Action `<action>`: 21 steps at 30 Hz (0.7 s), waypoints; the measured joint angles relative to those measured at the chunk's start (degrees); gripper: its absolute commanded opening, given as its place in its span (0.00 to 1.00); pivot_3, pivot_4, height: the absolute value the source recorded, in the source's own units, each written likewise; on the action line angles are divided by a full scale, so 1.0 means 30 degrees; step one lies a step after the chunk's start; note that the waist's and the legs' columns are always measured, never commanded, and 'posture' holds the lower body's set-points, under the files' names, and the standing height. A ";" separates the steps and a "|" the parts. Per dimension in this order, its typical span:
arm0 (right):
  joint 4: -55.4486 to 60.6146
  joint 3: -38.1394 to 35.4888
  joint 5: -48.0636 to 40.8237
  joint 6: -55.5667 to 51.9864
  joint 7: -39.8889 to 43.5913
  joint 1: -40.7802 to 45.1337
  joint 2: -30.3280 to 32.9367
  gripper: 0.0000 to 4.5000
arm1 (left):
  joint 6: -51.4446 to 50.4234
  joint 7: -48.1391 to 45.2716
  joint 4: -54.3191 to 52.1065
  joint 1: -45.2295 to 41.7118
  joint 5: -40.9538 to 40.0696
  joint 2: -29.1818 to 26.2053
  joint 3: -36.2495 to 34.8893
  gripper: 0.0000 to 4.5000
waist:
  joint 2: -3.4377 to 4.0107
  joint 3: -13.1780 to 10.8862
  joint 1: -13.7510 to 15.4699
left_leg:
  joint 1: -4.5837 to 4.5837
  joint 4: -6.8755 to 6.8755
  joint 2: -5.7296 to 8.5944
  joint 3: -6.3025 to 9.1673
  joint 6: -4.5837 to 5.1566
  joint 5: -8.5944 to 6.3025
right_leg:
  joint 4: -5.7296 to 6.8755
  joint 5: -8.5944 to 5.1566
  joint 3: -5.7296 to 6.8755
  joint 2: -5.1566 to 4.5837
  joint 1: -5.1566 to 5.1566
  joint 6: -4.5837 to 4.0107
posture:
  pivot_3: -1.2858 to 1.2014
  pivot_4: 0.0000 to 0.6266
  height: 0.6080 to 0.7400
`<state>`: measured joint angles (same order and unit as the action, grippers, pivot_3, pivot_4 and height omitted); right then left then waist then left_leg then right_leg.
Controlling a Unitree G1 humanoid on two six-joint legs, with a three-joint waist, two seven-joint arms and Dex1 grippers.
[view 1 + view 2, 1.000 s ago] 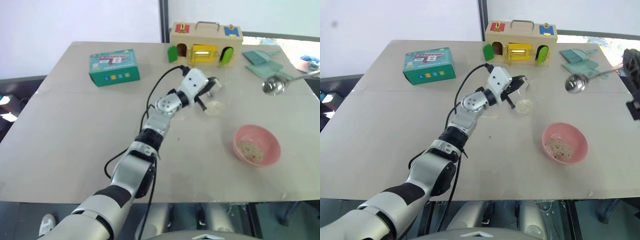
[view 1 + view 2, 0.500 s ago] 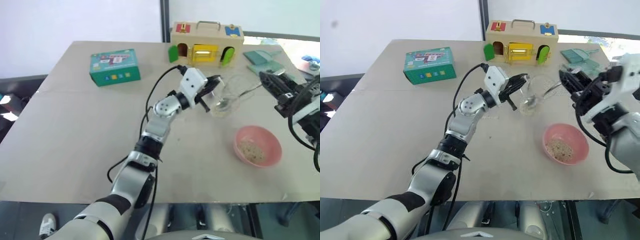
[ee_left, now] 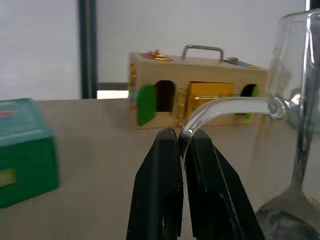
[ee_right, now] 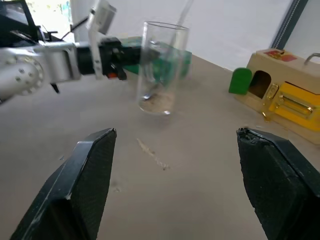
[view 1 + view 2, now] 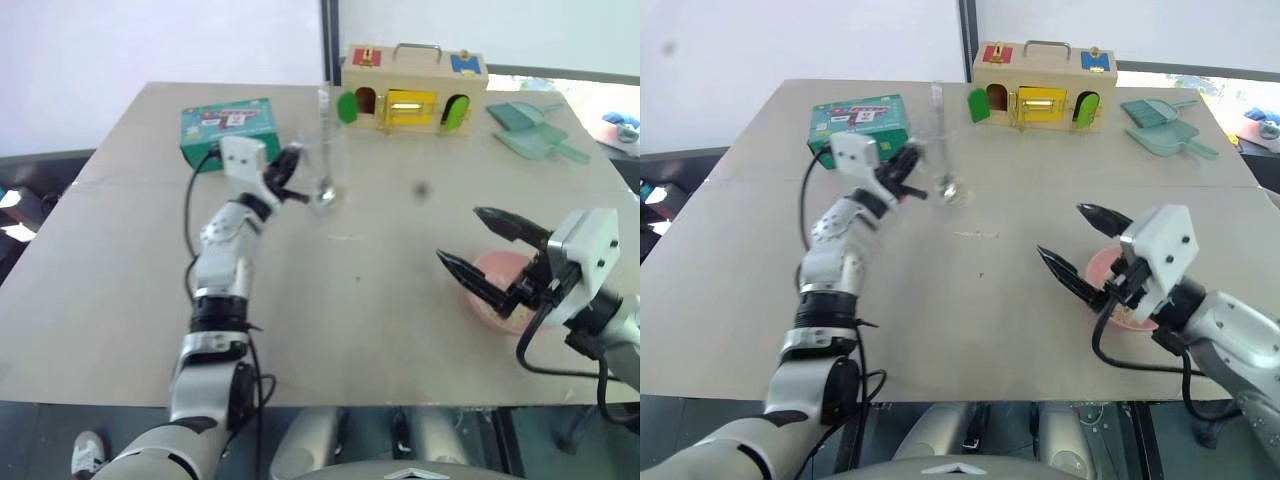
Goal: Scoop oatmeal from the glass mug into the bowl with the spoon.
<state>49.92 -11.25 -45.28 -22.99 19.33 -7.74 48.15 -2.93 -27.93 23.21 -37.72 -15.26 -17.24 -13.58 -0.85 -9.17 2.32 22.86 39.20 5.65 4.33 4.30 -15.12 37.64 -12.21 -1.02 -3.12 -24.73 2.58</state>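
stretching across the scene is a tan table (image 5: 120,300), its near and left edges showing, with a wide bare stretch lying open in the middle between the two arms. sitting at the far left is a green box (image 5: 228,125); its printing is too small for reading. the left gripper (image 3: 179,136) is reaching forward over the table's left half, fingers pressed together on the thin handle of the glass mug (image 4: 159,67), which is being carried beside the green box with oatmeal (image 4: 157,101) lying in its bottom and the spoon (image 5: 940,130) leaning upright inside. a thin trail of spilled flakes (image 4: 152,153) is lying on the bare table near the mug. standing at the far edge is a wooden latch box (image 5: 412,88); no writing is readable. the right gripper (image 5: 478,248) is hovering at the near right, fingers spread wide and holding nothing, partly covering the pink bowl (image 5: 490,268). a teal dustpan (image 5: 530,130) is lying at the far right.
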 measured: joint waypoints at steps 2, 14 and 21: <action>-0.0183 0.0576 0.0939 0.0557 0.0206 -0.0063 -0.1062 0.86 | 0.0742 -0.0001 0.1084 0.0001 0.0036 -0.0504 -0.0375 0.00 | -0.0002 0.0001 0.0053 | -0.0014 0.0003 0.0006 0.0020 -0.0010 0.0005 | 0.0002 0.0005 0.0028 -0.0009 0.0016 0.0004 | 0.52 0.24 1.00; -0.0521 0.2347 0.5153 0.1249 0.1879 -0.1083 -0.2951 0.86 | 0.6865 0.0490 0.6275 0.0317 0.1498 -0.0942 -0.0484 0.00 | -0.0006 0.0001 -0.0055 | -0.0023 -0.0017 0.0016 0.0030 -0.0017 0.0003 | -0.0003 0.0009 0.0021 -0.0012 0.0015 0.0009 | 0.52 0.24 1.00; -0.0508 0.1773 0.4956 0.1697 0.3488 -0.2954 -0.3388 0.86 | 0.8470 0.0304 0.6928 0.0974 0.1242 -0.1048 -0.0742 0.00 | -0.0001 0.0010 -0.0081 | -0.0032 -0.0020 0.0016 0.0028 -0.0015 0.0002 | 0.0001 0.0009 0.0018 -0.0013 0.0020 0.0010 | 0.52 0.24 1.00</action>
<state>48.39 -5.93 -30.41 -17.90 29.80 -16.60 37.99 22.48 -27.01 44.00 -34.80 -11.54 -20.39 -15.81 -0.85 -9.14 2.08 22.77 39.14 5.70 4.42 4.25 -15.11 37.65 -12.18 -0.97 -3.16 -24.67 2.61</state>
